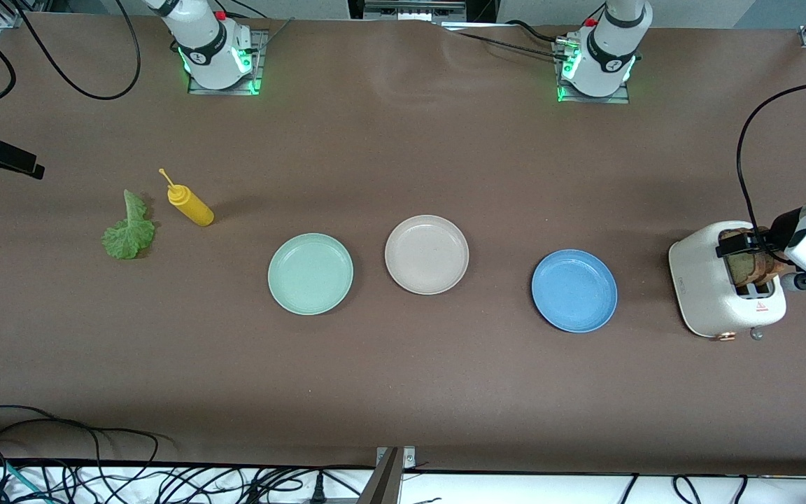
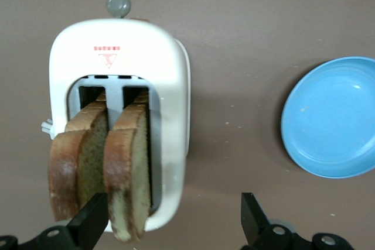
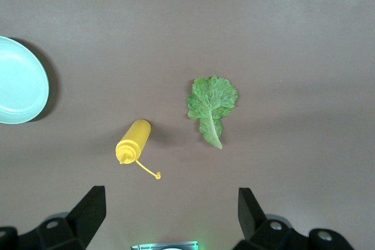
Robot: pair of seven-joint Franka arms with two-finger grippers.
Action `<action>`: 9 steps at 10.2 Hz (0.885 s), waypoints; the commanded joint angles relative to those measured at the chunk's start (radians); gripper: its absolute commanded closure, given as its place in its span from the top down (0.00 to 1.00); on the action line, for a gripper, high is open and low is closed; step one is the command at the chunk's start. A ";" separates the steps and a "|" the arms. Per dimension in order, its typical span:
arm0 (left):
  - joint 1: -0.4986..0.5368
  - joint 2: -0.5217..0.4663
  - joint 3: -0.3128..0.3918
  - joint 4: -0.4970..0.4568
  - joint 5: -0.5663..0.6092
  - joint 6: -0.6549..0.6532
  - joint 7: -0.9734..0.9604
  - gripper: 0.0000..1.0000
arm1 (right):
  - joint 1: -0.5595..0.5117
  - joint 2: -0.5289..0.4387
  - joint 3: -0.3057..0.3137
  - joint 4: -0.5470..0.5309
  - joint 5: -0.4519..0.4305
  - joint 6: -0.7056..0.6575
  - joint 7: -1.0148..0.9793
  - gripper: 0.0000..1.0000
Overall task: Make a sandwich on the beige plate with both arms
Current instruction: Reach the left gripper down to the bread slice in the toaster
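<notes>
left gripper [image 2: 170, 223] is over the white toaster [image 1: 714, 294] at the left arm's end of the table, jaws spread wide, gripping nothing. two bread slices [image 2: 99, 168] stand upright in the toaster slots; in the left wrist view one fingertip [image 2: 91, 218] sits right at the slices, the other is off past the toaster's side. right gripper [image 3: 170, 215] is at the left edge of the front view; its wrist view puts it high over the lettuce leaf [image 1: 129, 229] and the yellow mustard bottle [image 1: 192, 205], fingers parted, empty. beige plate [image 1: 427, 254] is bare, mid-table, between the mint green plate [image 1: 310, 273] and the blue plate [image 1: 574, 290], well apart from both grippers.
</notes>
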 commanded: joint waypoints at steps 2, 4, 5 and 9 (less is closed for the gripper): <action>-0.003 -0.005 0.006 -0.027 0.013 0.020 0.024 1.00 | -0.005 -0.002 0.003 0.007 -0.004 -0.011 -0.009 1.00; -0.003 0.006 0.006 -0.030 0.014 0.020 0.025 0.68 | -0.005 -0.002 0.003 0.007 -0.004 -0.011 -0.009 1.00; 0.000 0.006 0.009 -0.039 0.014 0.020 0.025 0.49 | -0.005 -0.002 0.003 0.007 -0.002 -0.011 -0.009 1.00; 0.000 0.003 0.027 -0.042 0.014 0.015 0.027 0.00 | -0.005 -0.002 0.003 0.007 -0.002 -0.011 -0.009 1.00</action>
